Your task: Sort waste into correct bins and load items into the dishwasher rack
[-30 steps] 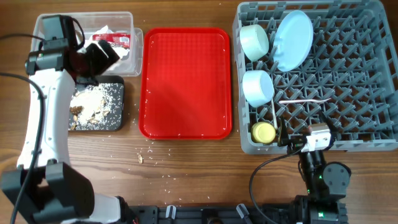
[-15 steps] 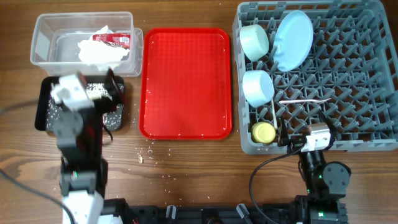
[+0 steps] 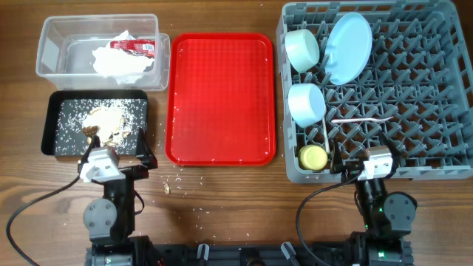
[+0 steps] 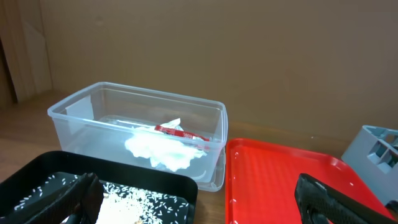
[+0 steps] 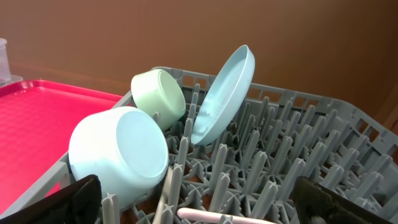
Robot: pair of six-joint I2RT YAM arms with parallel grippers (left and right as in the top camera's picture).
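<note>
One yellow cup [image 3: 313, 157]; overhead only.

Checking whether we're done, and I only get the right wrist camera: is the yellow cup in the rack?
Observer: Yes, the yellow cup sits in the rack, at its near left corner.
Operator: And the napkin?
Observer: The napkin lies in the clear tub, with the red packet.
Operator: Anything loose on the table?
Observer: A few crumbs lie on the table, in front of the red tray.
</note>
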